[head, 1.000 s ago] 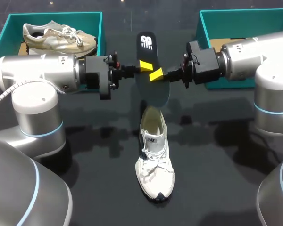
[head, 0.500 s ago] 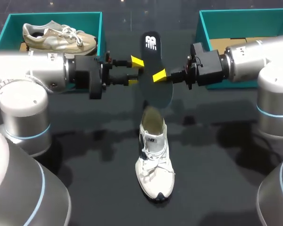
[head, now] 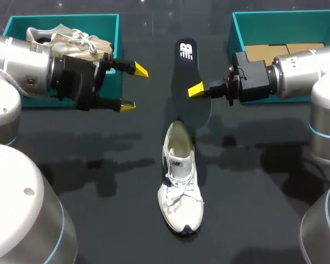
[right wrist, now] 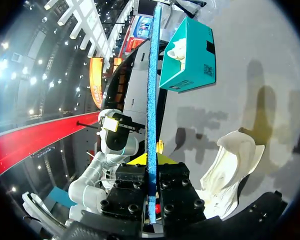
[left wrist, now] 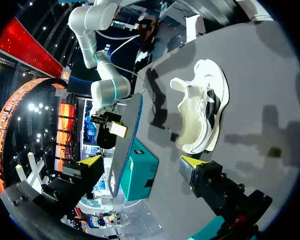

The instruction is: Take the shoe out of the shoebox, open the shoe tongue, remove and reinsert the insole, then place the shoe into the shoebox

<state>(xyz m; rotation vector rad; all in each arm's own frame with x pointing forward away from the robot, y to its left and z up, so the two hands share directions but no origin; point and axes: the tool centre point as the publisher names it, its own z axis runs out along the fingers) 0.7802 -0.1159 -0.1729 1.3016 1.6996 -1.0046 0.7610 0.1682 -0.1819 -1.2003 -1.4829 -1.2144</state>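
Black insole (head: pixel 187 66), pinched in my right gripper (head: pixel 198 89), hangs long axis apparently in line with the shoe (head: pixel 179 187) just below; left gripper (head: pixel 133 88) spread wide, apart.

Even light from above falls on the glossy black table (head: pixel 115 220) — the left arm (head: pixel 22 69) and right arm (head: pixel 302 69) cast soft, broad shadows on it. The white shoe (head: pixel 179 181) glows bright. Wrist views show the table pale grey, with darker shadow patches.
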